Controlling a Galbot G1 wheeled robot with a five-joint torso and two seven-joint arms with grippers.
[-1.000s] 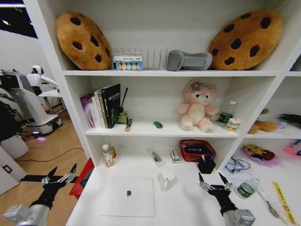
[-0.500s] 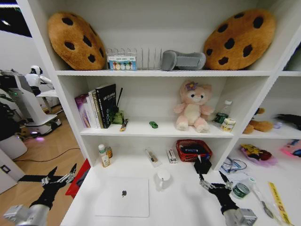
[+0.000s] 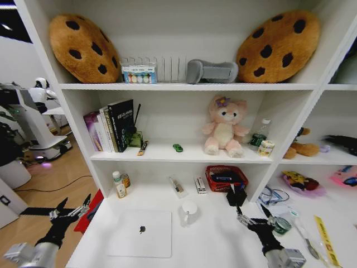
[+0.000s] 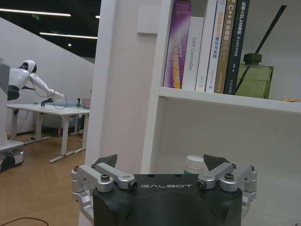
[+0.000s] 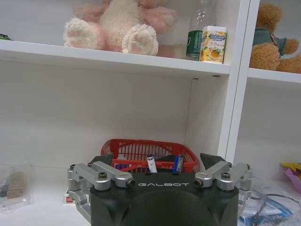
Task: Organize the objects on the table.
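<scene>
The bench (image 3: 217, 245) is a smooth white top set under a white shelving unit, and most of the clutter sits toward its back edge, presumably pushed there to leave the front free. The slim silver laptop (image 3: 139, 240) lies closed and flat near the front, logo up, with a white mug (image 3: 188, 212) just beside its far right corner. Behind them stand a small bottle (image 3: 118, 185), a clear packet (image 3: 177, 187) and a red mesh basket (image 3: 226, 177) with small items inside; its open weave shows plainly in the right wrist view. A black pen cup (image 3: 236, 196) stands in front of the basket. On the shelf above, a small green toy car (image 3: 178, 148) rests between the upright books (image 3: 111, 125) and the soft pink plush toy (image 3: 223, 125), with what looks like a marker pen (image 3: 143, 148) lying near the books.

The left hand (image 3: 71, 209) hangs off the bench's left end, over the wooden floor, fingers spread and holding nothing. The right hand (image 3: 257, 216) hovers well above the bench's right part, near the pen cup and a green-banded round tin (image 3: 281, 224), likewise spread wide and unloaded. Neither touches anything, so sorting has, by my reading, not begun.
</scene>
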